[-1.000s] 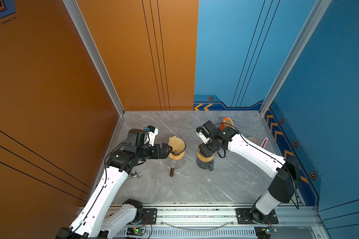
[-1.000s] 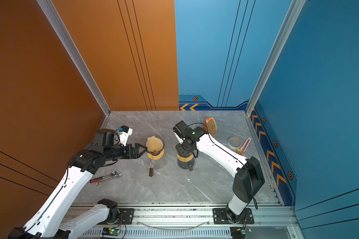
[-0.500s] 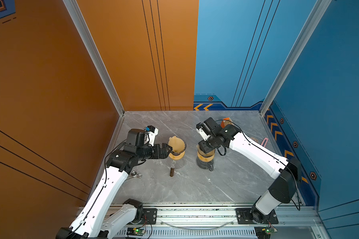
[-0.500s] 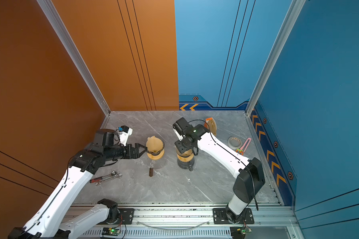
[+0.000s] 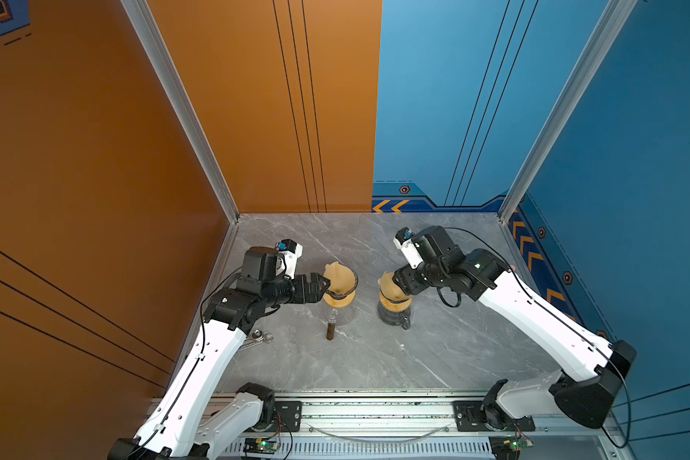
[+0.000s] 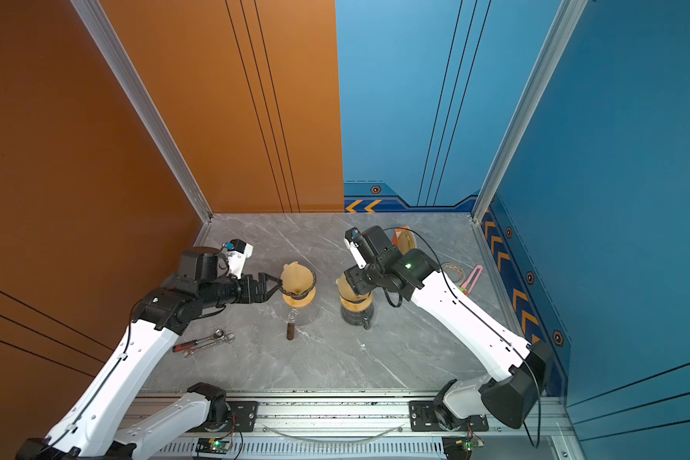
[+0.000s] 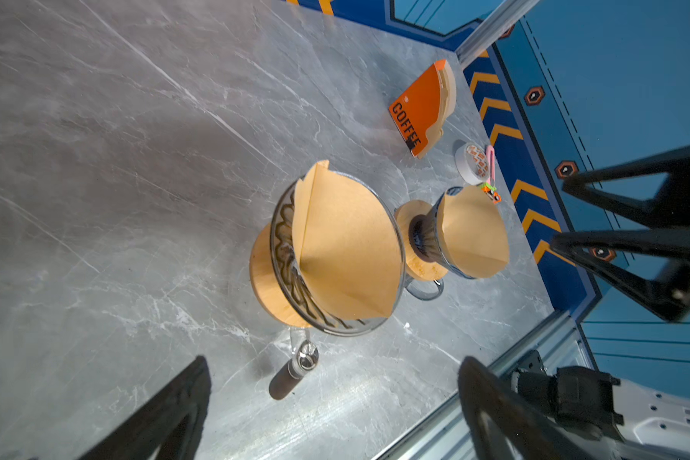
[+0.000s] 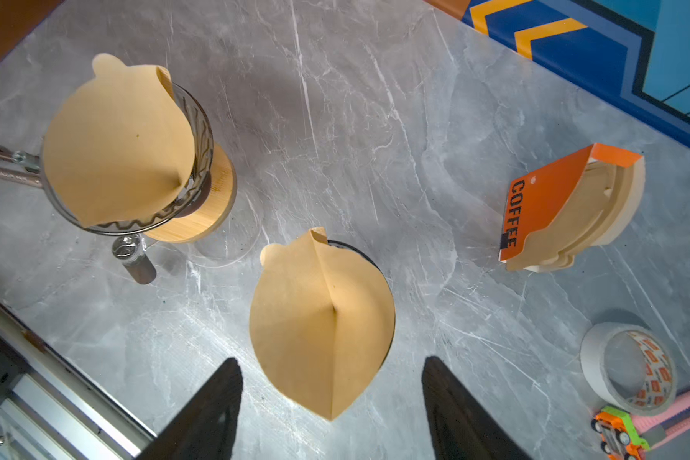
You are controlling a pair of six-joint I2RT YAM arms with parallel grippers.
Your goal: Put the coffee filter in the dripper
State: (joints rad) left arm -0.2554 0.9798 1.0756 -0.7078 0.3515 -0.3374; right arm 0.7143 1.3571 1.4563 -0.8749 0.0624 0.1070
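Note:
Two brown paper coffee filters each sit in a glass dripper. One filter [image 8: 319, 326] rests in the dripper [image 5: 394, 304] on a carafe at centre right. My right gripper [image 8: 331, 361] hovers just above it, open, its fingers on either side of the paper and apart from it; it shows in a top view too [image 6: 355, 278]. The other filter [image 7: 347, 247] sits in the dripper [image 7: 283, 239] with a wooden collar at centre left. My left gripper [image 6: 273, 283] is open with its tips beside that dripper's rim, holding nothing.
An orange "COFFEE" pack of filters [image 8: 542, 207] stands at the back right. A tape roll [image 8: 630, 370], a pink strip and a toy car [image 8: 618, 434] lie near the right wall. Wrenches [image 6: 204, 342] lie front left. A brown handle [image 6: 290, 331] pokes out below the left dripper.
My right gripper has opened and drawn up and back from the filter, which stays in the right dripper. The left arm has not moved.

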